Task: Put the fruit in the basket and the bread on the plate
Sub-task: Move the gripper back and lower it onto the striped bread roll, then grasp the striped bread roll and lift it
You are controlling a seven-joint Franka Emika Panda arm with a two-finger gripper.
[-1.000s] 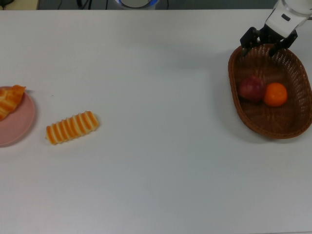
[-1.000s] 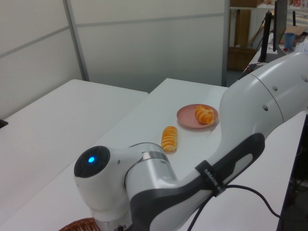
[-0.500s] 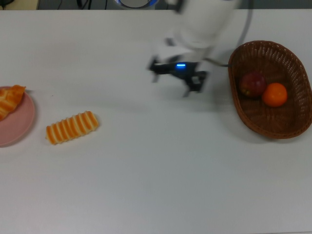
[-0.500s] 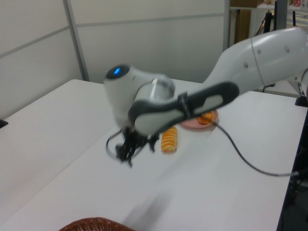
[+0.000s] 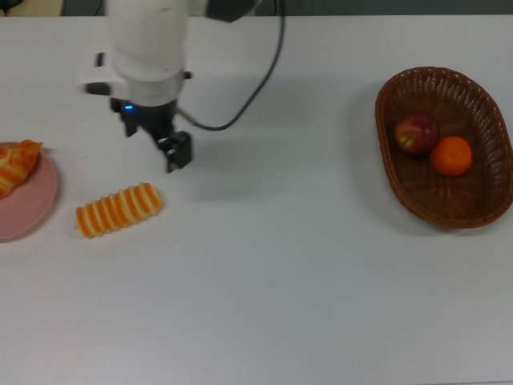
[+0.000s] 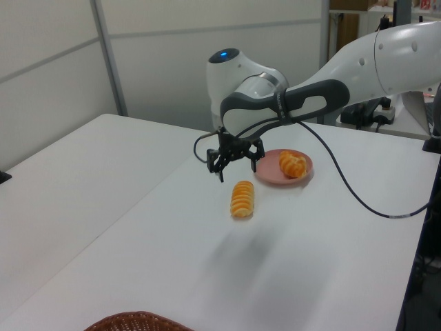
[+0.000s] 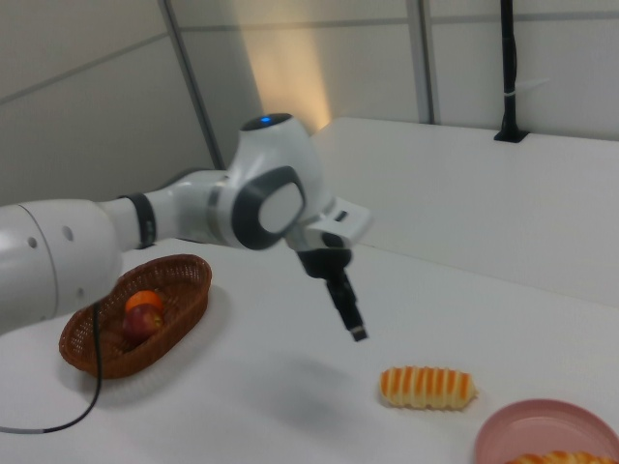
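Note:
The ridged log-shaped bread (image 5: pixel 119 209) (image 6: pixel 242 198) (image 7: pixel 427 387) lies on the white table, just right of the pink plate (image 5: pixel 28 210) (image 6: pixel 267 169) (image 7: pixel 522 425) in the top view. The braided bread (image 5: pixel 16 164) (image 6: pixel 293 164) rests on that plate. My gripper (image 5: pixel 154 143) (image 6: pixel 238 169) hangs open and empty above the table, a little behind the ridged bread. At the top view's right, the wicker basket (image 5: pixel 449 215) (image 7: pixel 97 360) holds the fruit: a red apple (image 5: pixel 415 133) (image 7: pixel 142 323) and an orange (image 5: pixel 452 156) (image 7: pixel 145 301).
A black cable (image 5: pixel 268 72) trails from the arm across the table's far side. My white arm (image 6: pixel 358 69) reaches over the plate's side of the table in the left view. A second white table (image 6: pixel 62 172) adjoins at the left view's left.
My arm has swung from the basket's rim across the table to the top view's left, still moving near the ridged bread. The fruit and both breads have stayed put.

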